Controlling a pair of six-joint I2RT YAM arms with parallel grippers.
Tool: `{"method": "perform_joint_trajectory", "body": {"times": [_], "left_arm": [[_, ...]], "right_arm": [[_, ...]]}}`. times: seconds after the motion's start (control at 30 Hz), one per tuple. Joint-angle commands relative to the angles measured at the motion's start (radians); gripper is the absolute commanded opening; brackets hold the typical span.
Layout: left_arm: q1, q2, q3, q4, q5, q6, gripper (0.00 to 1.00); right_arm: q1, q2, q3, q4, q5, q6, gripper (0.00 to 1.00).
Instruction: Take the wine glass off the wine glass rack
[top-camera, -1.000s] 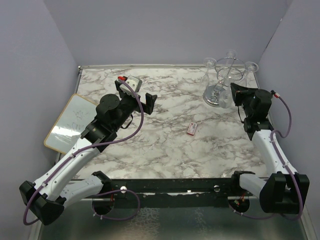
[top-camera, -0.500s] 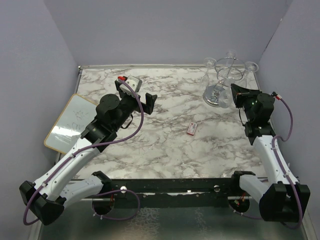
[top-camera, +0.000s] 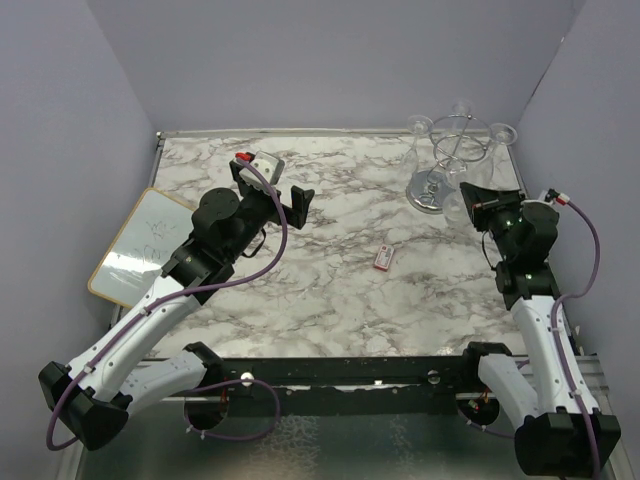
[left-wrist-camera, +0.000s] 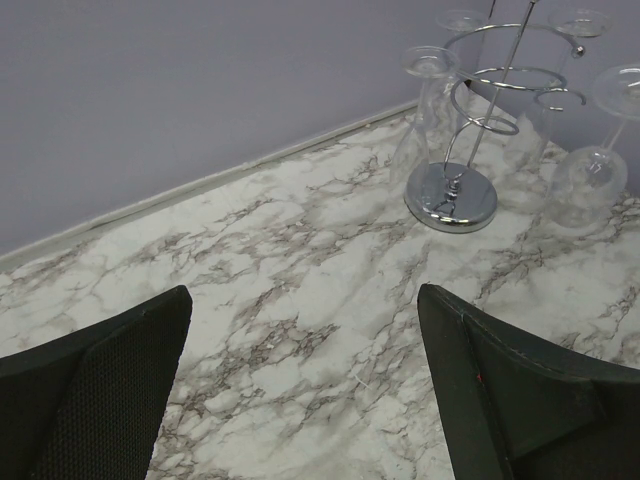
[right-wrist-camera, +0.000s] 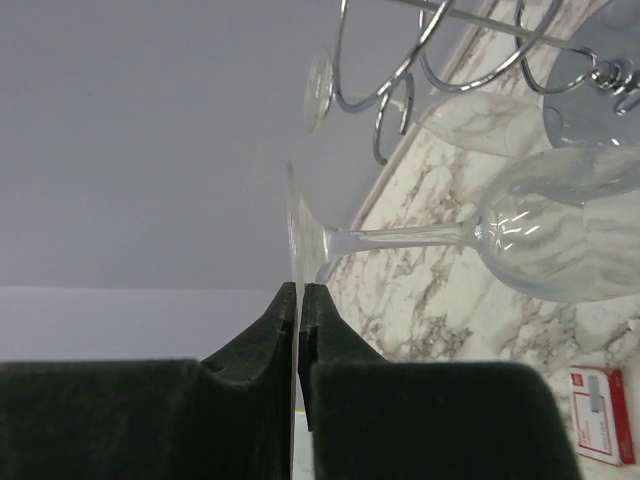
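The wine glass (right-wrist-camera: 545, 245) is held by its flat foot, the thin disc pinched edge-on between the two fingers of the right gripper (right-wrist-camera: 298, 300), which are closed almost together on it. In the right wrist view the stem runs straight out from the foot to the bowl, and the bowl hangs over the marble table (top-camera: 330, 300). The foot lies apart from the wire loops of the rack (top-camera: 452, 150), beside them rather than inside them. From above, the rack stands at about 1 o'clock on the table, close to the far right corner, its round shiny base on the marble. The right gripper and its glass sit just beside that base, at about 4 o'clock from it. Other glasses (top-camera: 418, 127) hang upside down from the wire ring, at roughly 10, 12 and 2 o'clock around the post. The left gripper (top-camera: 270, 190) is at about 10 o'clock from the table's middle, well apart from the rack, its jaws spread wide with nothing between them. A small red and white box (top-camera: 383, 258) lies near the middle of the table. A whiteboard (top-camera: 140, 245) rests tilted at the table's 9 o'clock edge.
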Motion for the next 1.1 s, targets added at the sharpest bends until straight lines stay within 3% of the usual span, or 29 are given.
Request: {"method": "perform_joint_trajectory", "body": {"times": [0.0, 0.23, 0.67, 0.77, 0.93, 1.07], "left_arm": [[-0.006, -0.003, -0.006, 0.026, 0.014, -0.004, 0.98], [-0.006, 0.005, -0.008, 0.028, 0.024, -0.008, 0.98], [-0.006, 0.05, -0.011, 0.056, 0.149, -0.099, 0.99], [-0.005, 0.088, 0.006, 0.055, 0.231, -0.223, 0.99], [-0.003, 0.203, 0.005, 0.066, 0.405, -0.583, 0.98], [-0.003, 0.295, -0.075, 0.341, 0.612, -0.851, 0.92]], "right_arm": [[0.003, -0.03, -0.041, -0.02, -0.123, -0.191, 0.01], [0.003, -0.001, -0.095, 0.057, -0.377, -0.348, 0.01], [0.004, 0.056, -0.115, 0.182, -0.809, -0.436, 0.01], [0.01, 0.061, -0.124, 0.228, -0.854, -0.429, 0.01], [0.025, 0.068, -0.111, 0.265, -0.901, -0.419, 0.01], [0.041, 0.085, -0.118, 0.291, -0.928, -0.414, 0.01]]}}
